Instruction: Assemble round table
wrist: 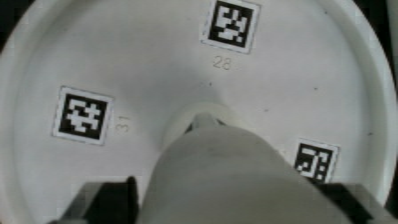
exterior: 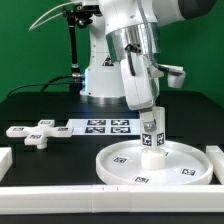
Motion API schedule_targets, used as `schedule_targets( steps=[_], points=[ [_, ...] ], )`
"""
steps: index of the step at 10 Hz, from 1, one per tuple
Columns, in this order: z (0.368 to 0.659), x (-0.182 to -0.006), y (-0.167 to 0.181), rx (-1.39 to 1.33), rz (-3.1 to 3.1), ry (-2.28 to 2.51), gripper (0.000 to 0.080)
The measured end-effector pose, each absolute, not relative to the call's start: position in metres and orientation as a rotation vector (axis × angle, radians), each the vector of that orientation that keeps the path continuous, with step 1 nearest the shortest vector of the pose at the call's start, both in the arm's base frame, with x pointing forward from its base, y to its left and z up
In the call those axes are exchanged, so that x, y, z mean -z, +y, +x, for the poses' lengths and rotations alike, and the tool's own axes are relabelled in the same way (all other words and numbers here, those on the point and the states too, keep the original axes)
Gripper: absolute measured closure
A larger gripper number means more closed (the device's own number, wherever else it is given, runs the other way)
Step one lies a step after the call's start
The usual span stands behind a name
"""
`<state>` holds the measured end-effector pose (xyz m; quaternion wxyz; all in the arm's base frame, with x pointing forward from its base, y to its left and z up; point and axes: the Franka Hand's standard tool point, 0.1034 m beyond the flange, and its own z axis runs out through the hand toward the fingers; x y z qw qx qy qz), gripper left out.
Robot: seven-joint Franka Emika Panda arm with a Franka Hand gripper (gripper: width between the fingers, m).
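The large round disc (exterior: 118, 166) lies flat on the black table, rim up, with tags on its face. The short cylinder leg (exterior: 153, 140) stands upright at the disc's centre, tags on its side. My gripper (exterior: 151, 122) comes down from above and is shut on the leg's upper part. In the wrist view the leg (wrist: 222, 160) runs down onto the middle of the disc (wrist: 160, 50), with a dark finger on each side of it and my gripper (wrist: 235, 200) around it. The cross-shaped foot (exterior: 35, 133) lies loose at the exterior view's left.
The marker board (exterior: 100, 126) lies flat behind the disc, in front of the robot base. White border bars run along the front (exterior: 90, 198), the left (exterior: 5, 160) and the right (exterior: 216, 152) of the work area.
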<state>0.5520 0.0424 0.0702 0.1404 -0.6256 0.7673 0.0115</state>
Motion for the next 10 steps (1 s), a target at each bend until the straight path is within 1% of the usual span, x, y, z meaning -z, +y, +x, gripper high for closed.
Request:
schedule_targets(
  steps=[1,2,3,8,10],
  points=[
    [0.5521,-0.0704,0.0426,-0.025,-1.849,2.182,0.0207],
    [0.553,-0.0722,0.0443,-0.012,-1.907,2.129,0.0207],
    [0.5533,-0.0731,0.0447,0.001,-1.968,2.07,0.0162],
    [0.552,-0.0704,0.0442,0.068,-2.308,1.696,0.0151],
    [0.557,-0.0719,0.049,0.126,-2.547,1.385,0.0151]
  ],
)
